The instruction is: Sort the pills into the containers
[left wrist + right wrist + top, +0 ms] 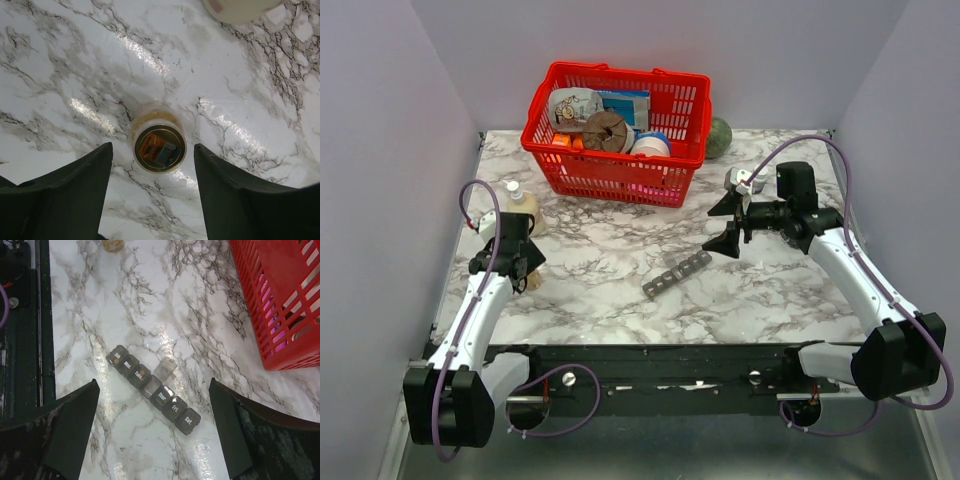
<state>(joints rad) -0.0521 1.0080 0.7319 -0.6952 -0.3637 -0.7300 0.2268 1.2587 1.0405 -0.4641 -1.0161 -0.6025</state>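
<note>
Left claw (152, 146) gapes around a jar (160, 152), not touching; bottle (520, 206) near. Right claw (153, 381) hangs wide, empty, over the strip (161, 396); basket (280, 300) beside.

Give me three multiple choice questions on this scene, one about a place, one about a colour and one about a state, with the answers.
1. Where is the pill organiser? A in the basket; B on the marble table; C under the basket.
2. What colour is the basket? A red; B blue; C grey.
3. How are the organiser's lids? A all shut; B all open; C one open.
Answers: B, it lies on the bare tabletop in front of the basket; A, its mesh walls are red; C, only the middle lid is flipped up in the right wrist view.
</note>
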